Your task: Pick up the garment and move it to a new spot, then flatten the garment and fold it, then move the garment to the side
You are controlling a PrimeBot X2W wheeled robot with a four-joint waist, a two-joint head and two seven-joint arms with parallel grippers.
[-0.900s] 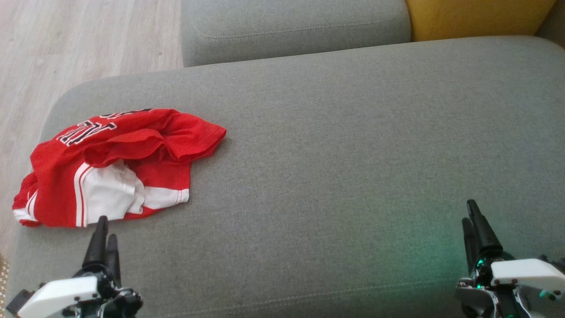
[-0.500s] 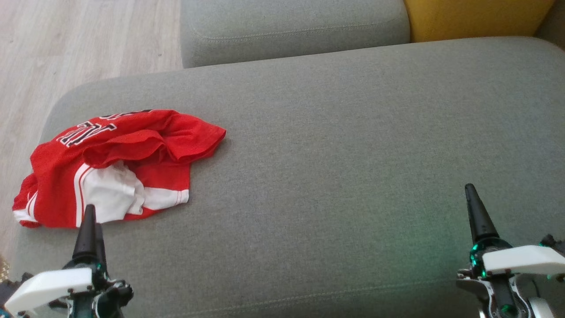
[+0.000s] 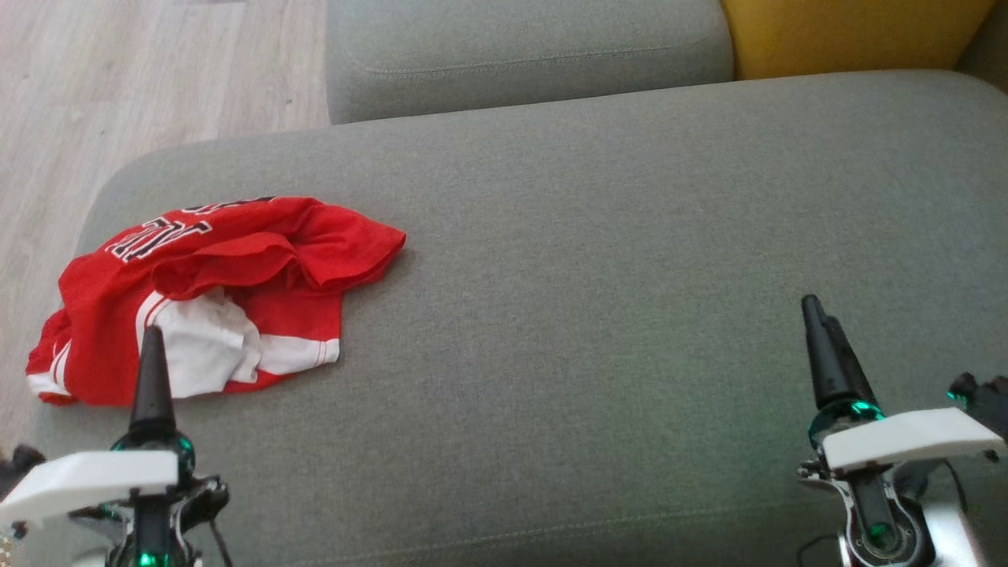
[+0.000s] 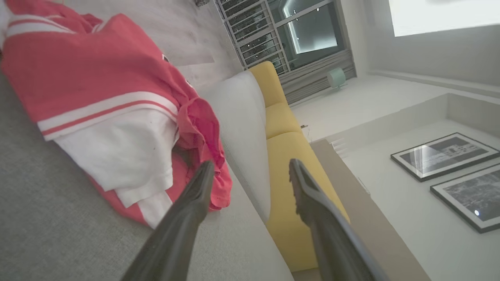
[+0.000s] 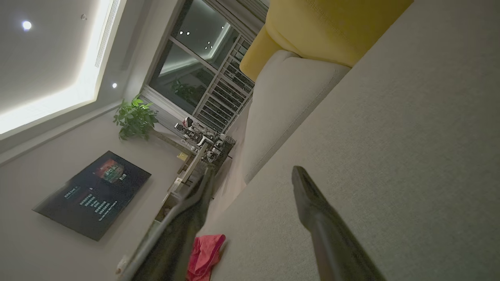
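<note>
Garment crumpled on grey cushion.

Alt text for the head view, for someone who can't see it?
A crumpled red-and-white garment lies at the left end of a grey sofa cushion. The left gripper points at its near edge; the right gripper sits empty at lower right.

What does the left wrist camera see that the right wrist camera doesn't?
Left wrist camera: two framed pictures on a wall. Right wrist camera: a leafy plant and a dark screen with writing on it. Both: the red shirt, the grey sofa, the yellow cushion and a big window.
</note>
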